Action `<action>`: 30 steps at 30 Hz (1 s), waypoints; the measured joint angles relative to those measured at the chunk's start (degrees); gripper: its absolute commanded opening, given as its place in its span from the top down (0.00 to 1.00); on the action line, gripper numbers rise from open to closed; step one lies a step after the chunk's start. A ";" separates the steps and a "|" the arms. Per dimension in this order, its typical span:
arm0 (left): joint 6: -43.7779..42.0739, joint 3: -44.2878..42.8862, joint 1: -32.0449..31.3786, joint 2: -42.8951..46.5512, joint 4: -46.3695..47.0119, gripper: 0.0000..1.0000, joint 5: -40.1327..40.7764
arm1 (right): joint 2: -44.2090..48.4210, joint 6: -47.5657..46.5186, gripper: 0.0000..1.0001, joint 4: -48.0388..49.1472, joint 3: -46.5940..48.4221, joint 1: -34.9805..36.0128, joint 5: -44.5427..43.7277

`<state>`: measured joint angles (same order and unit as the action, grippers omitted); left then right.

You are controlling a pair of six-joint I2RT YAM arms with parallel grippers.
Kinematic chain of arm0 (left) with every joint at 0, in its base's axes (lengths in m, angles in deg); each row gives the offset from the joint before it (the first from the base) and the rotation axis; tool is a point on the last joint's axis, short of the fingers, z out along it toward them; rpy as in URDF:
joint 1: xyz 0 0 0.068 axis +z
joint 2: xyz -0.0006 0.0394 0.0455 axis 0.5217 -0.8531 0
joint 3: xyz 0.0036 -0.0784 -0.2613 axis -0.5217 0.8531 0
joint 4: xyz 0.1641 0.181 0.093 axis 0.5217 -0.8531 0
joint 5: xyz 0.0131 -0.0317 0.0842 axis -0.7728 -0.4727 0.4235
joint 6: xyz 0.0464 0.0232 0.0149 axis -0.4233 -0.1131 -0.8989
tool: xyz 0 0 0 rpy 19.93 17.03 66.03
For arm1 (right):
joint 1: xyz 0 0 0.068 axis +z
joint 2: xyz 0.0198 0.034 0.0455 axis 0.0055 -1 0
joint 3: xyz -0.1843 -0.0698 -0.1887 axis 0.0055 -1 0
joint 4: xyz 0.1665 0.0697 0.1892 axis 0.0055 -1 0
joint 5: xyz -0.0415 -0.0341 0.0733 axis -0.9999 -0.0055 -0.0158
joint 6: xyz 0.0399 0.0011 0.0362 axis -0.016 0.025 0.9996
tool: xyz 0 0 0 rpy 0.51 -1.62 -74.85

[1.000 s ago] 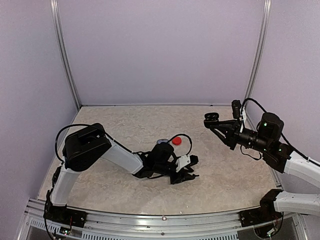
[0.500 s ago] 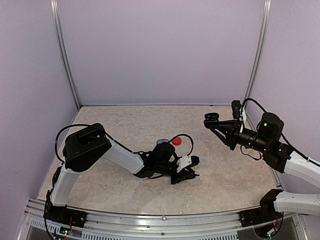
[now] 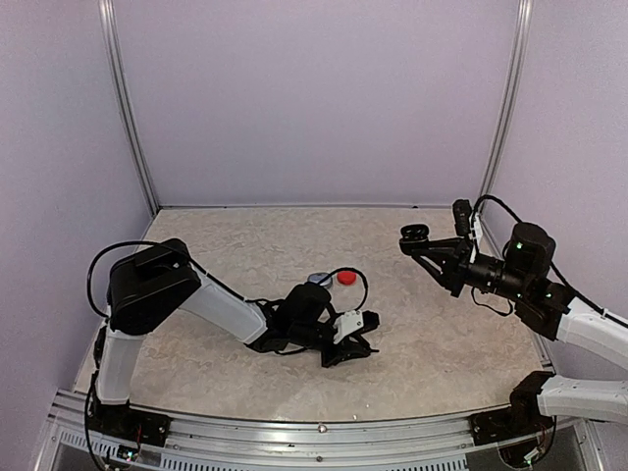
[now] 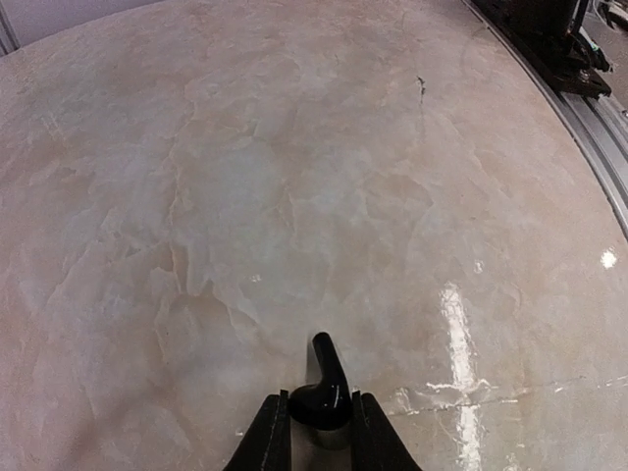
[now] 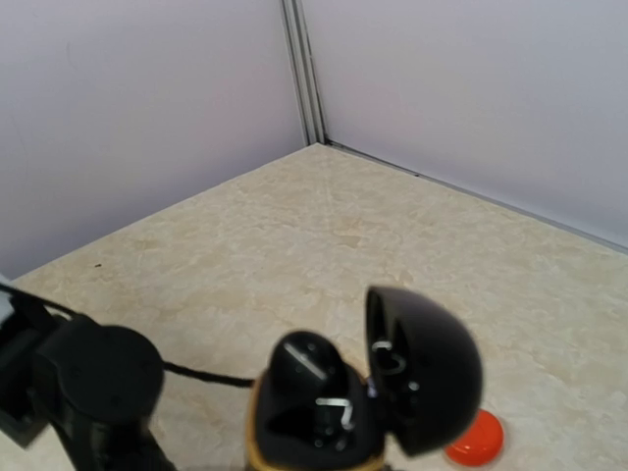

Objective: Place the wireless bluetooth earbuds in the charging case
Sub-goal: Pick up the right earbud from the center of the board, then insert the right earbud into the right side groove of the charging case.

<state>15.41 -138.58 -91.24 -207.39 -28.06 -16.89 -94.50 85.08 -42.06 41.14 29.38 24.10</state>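
Beige table (image 3: 245, 245) is spreading under both arms. R gripper (image 3: 417, 235) is hovering at far right, closed round the open black case (image 5: 304, 383), lid (image 5: 422, 378) tipped back. L gripper (image 4: 316, 410) is sitting low near centre, pinching 1 black earbud (image 4: 326, 388) at its fat end, stem (image 4: 324, 353) poking out. Tiny, light, glossy, prob slippery; I'm reckoning gentle squeeze, no twisting.

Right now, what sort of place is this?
Probably an enclosed robot test cell: bare lilac walls with aluminium corner posts, a marbled tabletop, and a metal mounting rail along the near edge.
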 measured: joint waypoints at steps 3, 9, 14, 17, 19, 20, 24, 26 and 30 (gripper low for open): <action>0.17 3.13 0.09 4.11 -2.64 0.79 0.72 | -0.33 -0.48 1.00 0.13 -0.02 -0.15 0.72; 0.28 7.89 0.09 19.21 -13.31 0.79 4.07 | -2.64 -2.01 1.00 2.23 -1.77 -0.02 3.26; -1.22 7.26 0.09 33.92 -25.53 0.78 7.89 | -6.36 -3.98 1.00 4.17 -2.89 2.64 5.49; -2.38 4.72 0.09 39.91 -33.51 0.78 10.36 | -9.81 -5.99 1.00 4.68 -2.78 6.47 5.79; -3.13 2.45 -0.07 42.64 -37.64 0.78 11.98 | -11.80 -7.85 1.00 4.68 -2.71 9.33 5.64; -3.39 1.31 -0.20 43.74 -39.43 0.78 13.03 | -12.52 -8.90 1.00 4.66 -2.62 10.60 5.49; -4.00 -1.81 -1.75 45.38 -44.30 0.78 16.46 | -14.16 -12.55 1.00 4.59 -1.31 14.84 3.69; -4.20 -2.23 -2.86 45.35 -45.90 0.78 17.62 | -14.23 -14.05 1.00 4.70 -0.81 16.35 2.36; -4.24 -2.36 -4.94 44.98 -49.03 0.78 19.67 | -14.56 -17.44 1.00 4.76 0.31 19.74 -1.73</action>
<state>11.17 -140.94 -96.18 -162.41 -77.08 2.78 -109.05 67.64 -37.30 41.44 49.12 22.38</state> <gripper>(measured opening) 0.220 0.220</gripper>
